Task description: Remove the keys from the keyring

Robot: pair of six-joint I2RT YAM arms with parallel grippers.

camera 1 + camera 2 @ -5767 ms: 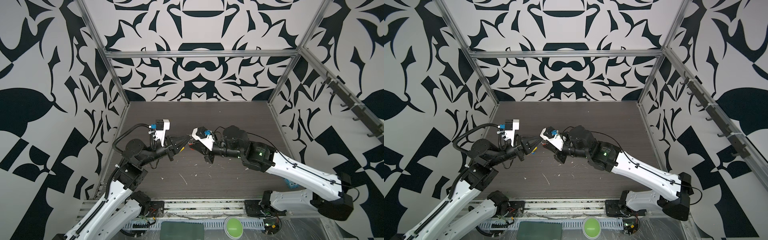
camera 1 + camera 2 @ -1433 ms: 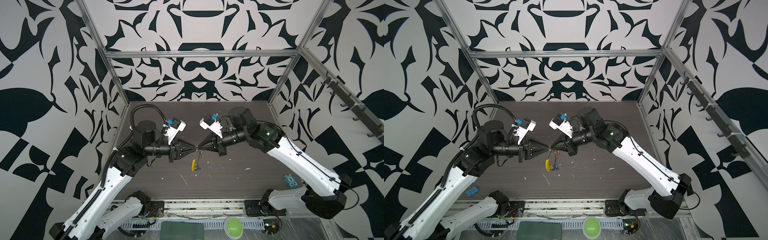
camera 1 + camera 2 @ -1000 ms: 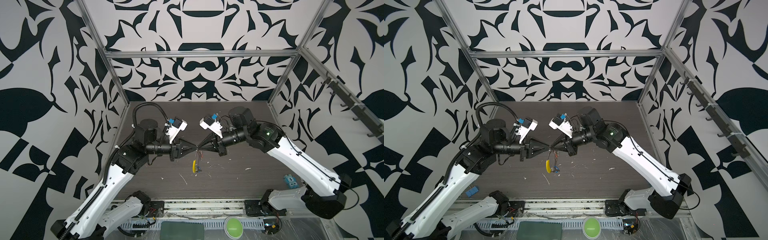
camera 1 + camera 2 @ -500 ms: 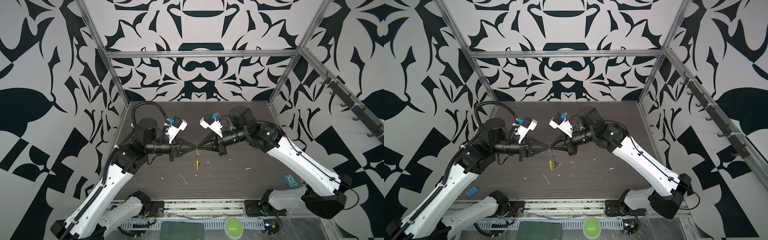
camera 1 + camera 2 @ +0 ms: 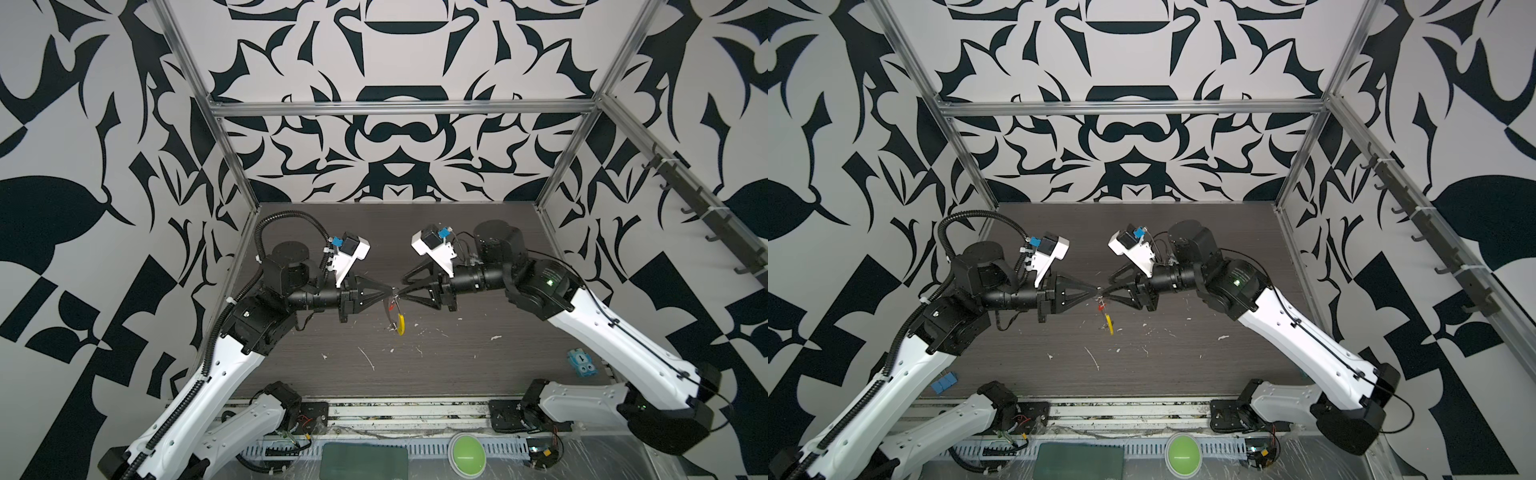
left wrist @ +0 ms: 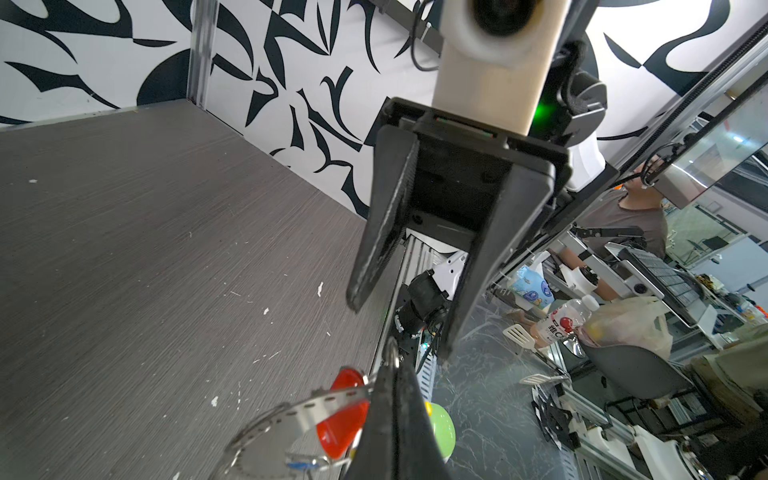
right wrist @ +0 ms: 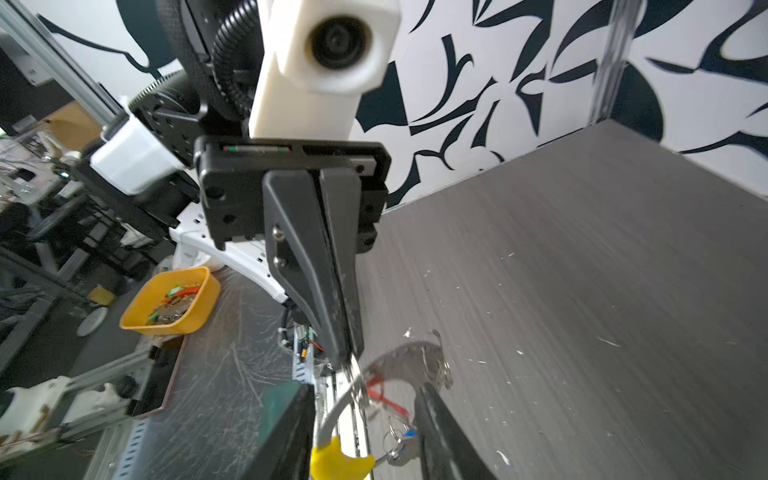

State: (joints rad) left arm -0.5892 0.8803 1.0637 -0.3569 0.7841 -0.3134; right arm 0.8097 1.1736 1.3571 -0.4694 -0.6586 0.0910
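Faintly, bottle (image 6: 565, 320) label reads "维C" — left fingers (image 7: 307, 266) pinch keyring (image 6: 291, 411).

Both top views look steeply down from high over the front edge onto the whole table (image 5: 457, 374) and both arms, and are nearly identical. The left wrist view looks close along the left gripper (image 6: 392, 368) at the right gripper (image 6: 401, 328); the right wrist view faces back the opposite way. Both wrist views share the keyring (image 6: 316, 409) between the tips.
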